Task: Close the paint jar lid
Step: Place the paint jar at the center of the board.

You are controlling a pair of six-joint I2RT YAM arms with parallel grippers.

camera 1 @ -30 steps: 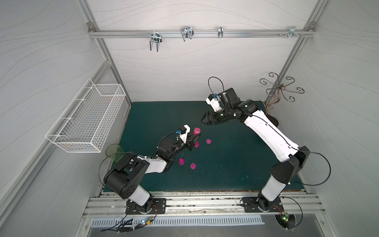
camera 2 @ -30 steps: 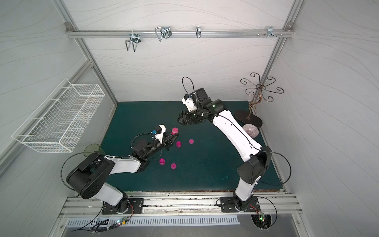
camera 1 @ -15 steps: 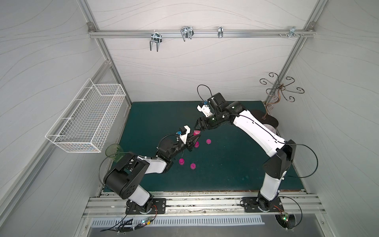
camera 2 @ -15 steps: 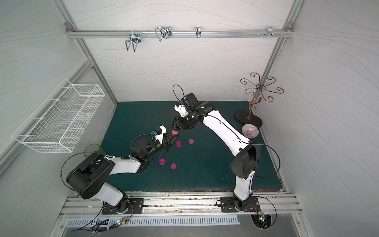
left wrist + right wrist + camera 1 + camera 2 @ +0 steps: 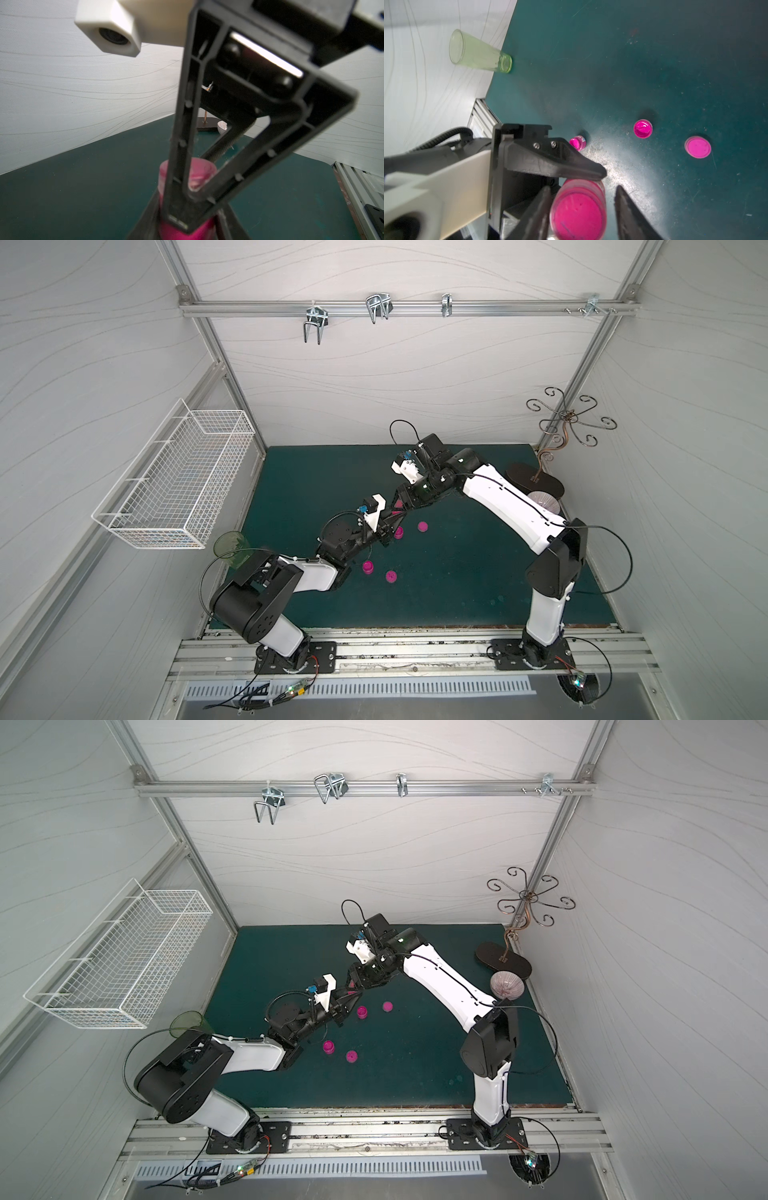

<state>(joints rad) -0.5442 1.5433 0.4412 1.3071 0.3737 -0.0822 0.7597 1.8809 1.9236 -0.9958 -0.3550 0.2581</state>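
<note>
Gripping the jar (image 5: 204,228) by its body, the left gripper (image 5: 188,230) is clamped tight on it and holds it raised above the mat (image 5: 457,572), near the mat's middle. The pink lid (image 5: 579,212) sits on the jar's top; whether it is screwed home I cannot tell.

The right gripper (image 5: 582,188) reaches in over the jar from the far side, its jaws set narrow on either side of the lid but not closed on it. One finger (image 5: 542,207) is at the lid's rim, touching or nearly so; the other finger (image 5: 629,209) stands just clear, with mat showing in the gap. In both top views the two grippers meet tip to tip over the jar, which is mostly hidden between them.

On the mat beside them lie other pink pieces, apart from one another: a small pot (image 5: 577,142); an open pot (image 5: 642,128) with glossy paint showing; a cap (image 5: 697,147) lying flat. A green glass (image 5: 230,543) stands at the mat's edge by the left arm's base. A bowl (image 5: 507,986) sits near the right arm, just beside the dark foot of a scrolled stand (image 5: 503,961). A wire basket (image 5: 178,485) hangs on the left wall.
</note>
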